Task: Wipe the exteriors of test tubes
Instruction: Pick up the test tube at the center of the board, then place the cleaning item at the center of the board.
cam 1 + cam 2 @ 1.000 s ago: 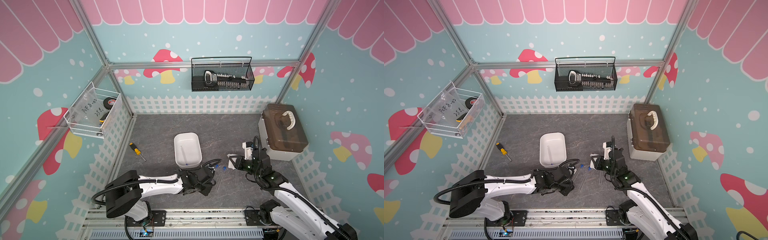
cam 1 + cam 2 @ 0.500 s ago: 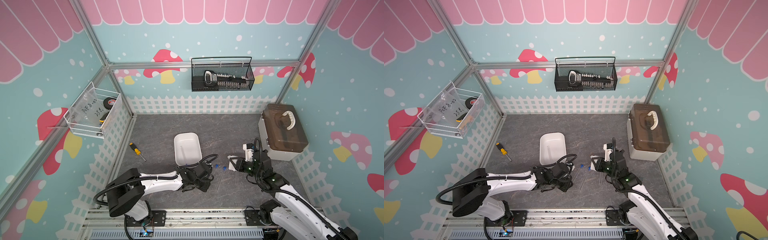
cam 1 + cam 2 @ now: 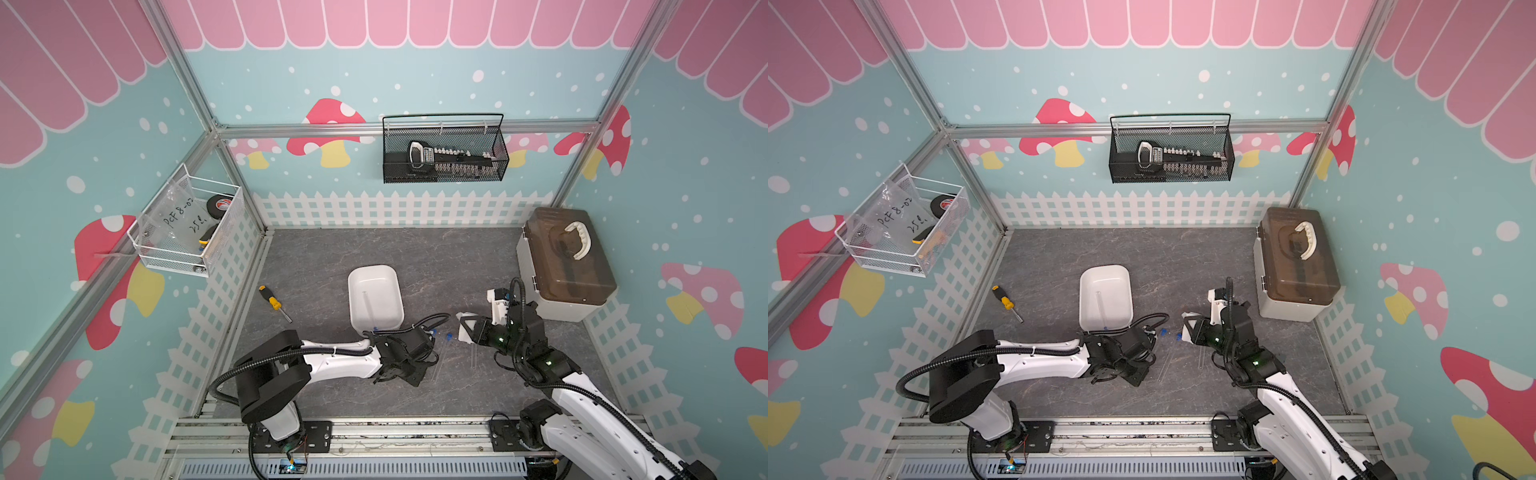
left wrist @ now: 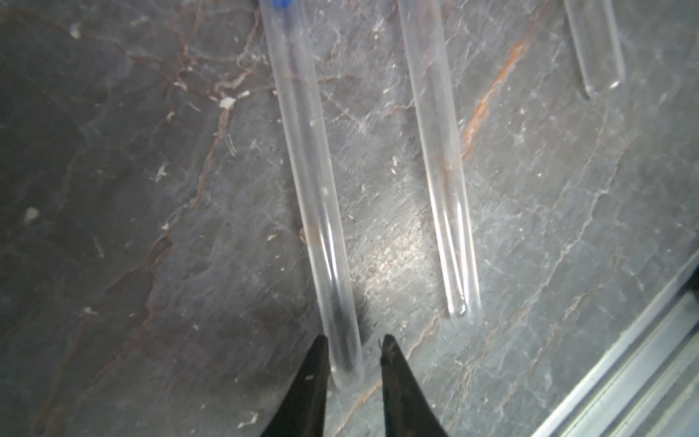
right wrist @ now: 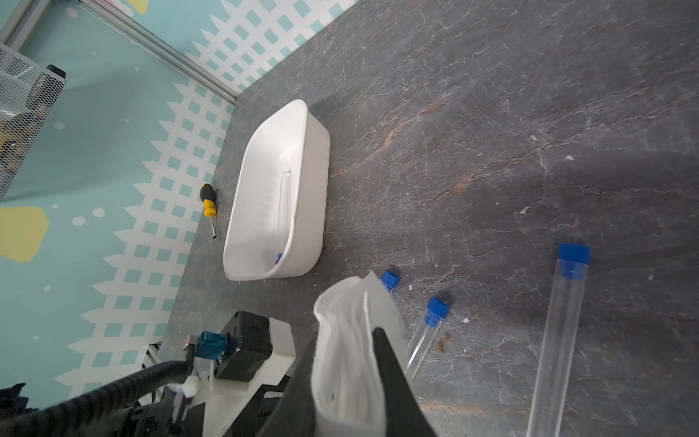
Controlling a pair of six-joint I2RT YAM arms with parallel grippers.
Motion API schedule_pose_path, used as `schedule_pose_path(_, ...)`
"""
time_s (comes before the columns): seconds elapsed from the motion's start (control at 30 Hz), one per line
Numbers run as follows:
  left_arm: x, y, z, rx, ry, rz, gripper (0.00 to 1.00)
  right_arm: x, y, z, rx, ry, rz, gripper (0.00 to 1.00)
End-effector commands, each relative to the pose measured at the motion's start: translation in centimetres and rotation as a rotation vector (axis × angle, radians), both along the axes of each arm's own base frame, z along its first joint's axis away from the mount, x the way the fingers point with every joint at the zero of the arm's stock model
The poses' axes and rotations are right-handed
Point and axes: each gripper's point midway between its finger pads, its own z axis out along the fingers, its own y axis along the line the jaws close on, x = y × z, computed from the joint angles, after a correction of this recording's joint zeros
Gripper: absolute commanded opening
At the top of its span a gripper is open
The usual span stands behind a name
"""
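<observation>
**Top views.** In both top views the target tube (image 3: 433, 332), the middle tube (image 3: 440, 359) and the outer tube (image 3: 473, 355) lie nearly parallel on the grey table (image 3: 415, 257). Their blue caps point toward the back wall and their rounded ends toward your arms' bases. A fourth, the tray tube (image 3: 368, 305), rests inside the white tray (image 3: 350, 299). The left gripper (image 3: 409, 370) sits low over the target tube, so only the tube's cap end shows. The right gripper (image 3: 471, 332) holds a white wipe (image 3: 462, 334) near the cap ends. Your left arm is plainly the nearer one to the target tube.

**Left wrist view.** The left gripper (image 4: 353, 348) has its jaws narrow, one on each side of the rounded end of the target tube (image 4: 310, 170). One finger (image 4: 308, 397) appears to touch the glass, while a sliver of table shows before the other, so the tube does not look clamped yet. The tube's long axis runs straight away from the fingertips, so the jaws would close across it. By this reading the grip falls at the very end, leaving most of the length free for wiping. The middle tube (image 4: 438, 170) lies just beside and apart.

**Right wrist view.** The right gripper (image 5: 344, 352) is clamped on the folded white wipe (image 5: 340, 310). The wipe hides all of the target tube (image 5: 390, 280) except its cap. The tray tube (image 5: 283, 204) lies lengthwise in the tray.
</observation>
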Motion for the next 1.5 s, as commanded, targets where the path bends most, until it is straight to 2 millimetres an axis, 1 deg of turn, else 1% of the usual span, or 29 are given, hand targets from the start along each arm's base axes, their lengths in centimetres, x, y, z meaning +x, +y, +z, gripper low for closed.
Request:
schedule_pose_path(0.0, 0.0, 0.9, -0.5, 0.108, -0.04, -0.025, 0.26, -0.2, -0.4, -0.5, -0.001, 0.017, -0.015, 0.2)
schedule_pose_path(0.2, -0.4, 0.7, -1.6, 0.174, -0.048, -0.046, 0.21, -0.2, -0.4, -0.6, 0.0, 0.018, -0.016, 0.21)
schedule_pose_path(0.37, -0.4, 1.6, -2.9, 0.228, -0.047, -0.032, 0.15, -0.4, -0.5, -0.7, -0.004, 0.021, -0.016, 0.2)
schedule_pose_path(0.47, -0.4, 2.0, -2.7, 0.24, -0.054, -0.027, 0.14, -0.4, -0.5, -0.4, -0.002, 0.016, -0.015, 0.2)
schedule_pose_path(0.53, -0.1, 2.0, -2.0, 0.236, -0.072, -0.019, 0.13, -0.4, -0.5, -0.2, 0.0, 0.01, -0.018, 0.2)
schedule_pose_path(0.63, 0.6, 2.0, -0.4, 0.208, -0.099, 0.005, 0.13, -0.2, -0.4, 0.6, 0.01, -0.006, -0.014, 0.2)
schedule_pose_path(0.73, 1.7, 1.9, 1.6, 0.127, -0.108, 0.059, 0.13, -0.1, -0.1, 1.8, 0.021, -0.03, 0.003, 0.2)
schedule_pose_path(0.83, 2.7, 1.4, 4.6, -0.017, -0.116, 0.098, 0.13, 0.0, 0.2, 2.9, 0.026, -0.057, 0.028, 0.2)
schedule_pose_path(0.9, 3.3, 1.0, 7.1, -0.136, -0.12, 0.109, 0.13, 0.1, 0.4, 3.5, 0.028, -0.068, 0.042, 0.2)
schedule_pose_path(1.0, 4.1, 1.2, 10.5, -0.295, -0.13, 0.139, 0.13, 0.2, 0.6, 4.0, 0.026, -0.08, 0.057, 0.2)
schedule_pose_path(1.03, 4.3, 1.4, 11.3, -0.334, -0.132, 0.146, 0.13, 0.2, 0.7, 4.0, 0.023, -0.082, 0.061, 0.2)
schedule_pose_path(1.1, 4.3, 1.6, 13.4, -0.441, -0.13, 0.136, 0.14, 0.3, 0.7, 3.6, 0.012, -0.075, 0.068, 0.2)
schedule_pose_path(1.17, 4.2, 1.6, 15.0, -0.548, -0.105, 0.118, 0.15, 0.4, 0.8, 2.4, 0.0, -0.043, 0.071, 0.2)
schedule_pose_path(1.27, 4.3, 2.1, 16.8, -0.665, -0.101, 0.13, 0.14, 0.6, 1.6, 1.1, 0.014, -0.011, 0.105, 0.2)
schedule_pose_path(1.37, 4.5, 2.7, 18.0, -0.724, -0.117, 0.143, 0.15, 1.4, 2.6, 0.0, 0.045, 0.011, 0.125, 0.2)
schedule_pose_path(1.47, 4.5, 3.2, 18.0, -0.7, -0.131, 0.15, 0.15, 2.4, 3.5, -1.8, 0.034, 0.053, 0.154, 0.2)
